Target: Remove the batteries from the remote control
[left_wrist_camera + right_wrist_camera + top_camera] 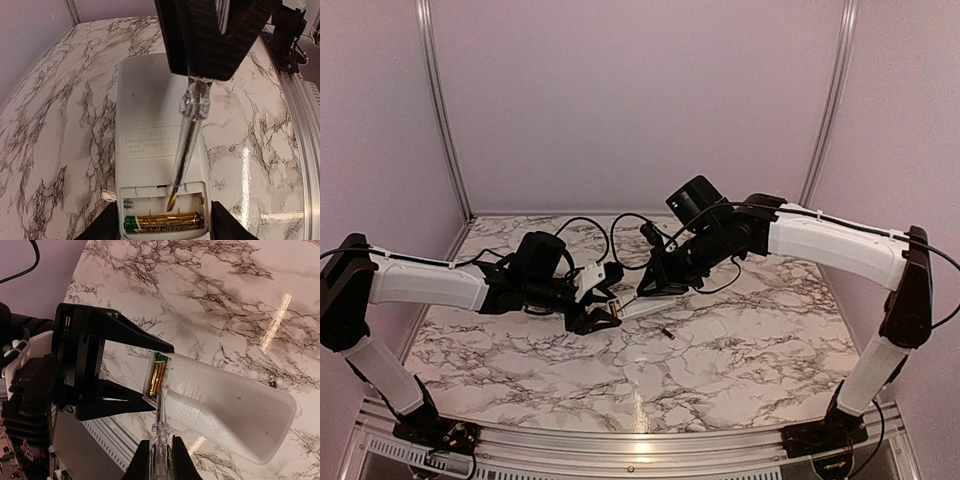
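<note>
The white remote control (150, 110) is held back side up well above the table, my left gripper (165, 228) shut on the sides of its battery end. The recess is uncovered. One gold battery (165, 221) with a green end lies in the slot nearest the end, and the slot beside it is empty. My right gripper (161, 460) is shut on a clear-handled screwdriver (161, 420). Its flat tip (172, 202) rests in the empty slot, just above the battery. The top view shows both grippers meeting at the remote control (645, 305) in mid-table.
A small dark cylinder (666, 333) lies loose on the marble table below the remote, also visible in the right wrist view (271, 382). Black cables (610, 235) loop at the back. A metal rail (620, 440) runs along the table's near edge.
</note>
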`<state>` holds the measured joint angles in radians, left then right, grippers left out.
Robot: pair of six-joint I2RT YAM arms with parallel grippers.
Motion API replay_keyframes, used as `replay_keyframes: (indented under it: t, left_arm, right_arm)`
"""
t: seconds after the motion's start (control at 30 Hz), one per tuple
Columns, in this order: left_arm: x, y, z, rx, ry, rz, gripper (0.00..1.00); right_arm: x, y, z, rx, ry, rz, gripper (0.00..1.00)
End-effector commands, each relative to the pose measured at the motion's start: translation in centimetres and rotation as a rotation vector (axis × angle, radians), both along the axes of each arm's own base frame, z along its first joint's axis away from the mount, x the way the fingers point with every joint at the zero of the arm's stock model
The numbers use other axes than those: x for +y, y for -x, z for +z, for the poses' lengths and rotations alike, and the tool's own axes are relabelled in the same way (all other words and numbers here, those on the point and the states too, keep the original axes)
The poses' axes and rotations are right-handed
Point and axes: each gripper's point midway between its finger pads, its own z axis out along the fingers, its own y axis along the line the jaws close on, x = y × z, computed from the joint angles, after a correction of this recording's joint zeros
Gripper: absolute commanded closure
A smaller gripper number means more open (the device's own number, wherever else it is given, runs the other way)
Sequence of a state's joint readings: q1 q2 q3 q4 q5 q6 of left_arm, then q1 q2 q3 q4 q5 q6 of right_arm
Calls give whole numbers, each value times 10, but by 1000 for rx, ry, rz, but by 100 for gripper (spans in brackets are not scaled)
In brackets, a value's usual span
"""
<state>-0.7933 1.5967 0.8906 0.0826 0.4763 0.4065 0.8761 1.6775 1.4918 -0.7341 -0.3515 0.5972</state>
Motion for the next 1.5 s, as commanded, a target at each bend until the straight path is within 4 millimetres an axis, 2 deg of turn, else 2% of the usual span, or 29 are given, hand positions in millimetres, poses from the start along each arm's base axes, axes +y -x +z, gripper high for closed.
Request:
replay_keyframes:
  t: [0.0,0.13,0.37,0.77,0.9,1.2,1.33,1.47]
  left_arm:
    - [-7,-1,28,-85,84,9,55]
    - [-12,2,33,-117,104,11,56]
    - [-14,-1,43,-175,143,39,57]
    - [-12,-5,81,-255,262,83,56]
    - [-10,-3,95,-272,302,89,56]
    - [-6,0,106,-291,336,101,56]
    - [-3,4,112,-304,357,99,56]
    - [0,9,117,-317,371,96,55]
  right_arm:
    - [11,-12,9,-26,-18,17,100]
    - [17,-15,10,-28,-12,35,100]
    - [12,-14,11,-24,-7,45,100]
    - [-1,-10,27,11,-152,61,100]
    - [-2,-7,19,34,-157,80,100]
    - [3,-7,30,46,-227,109,100]
    - [8,0,41,72,-327,160,100]
    - [7,10,40,94,-348,223,100]
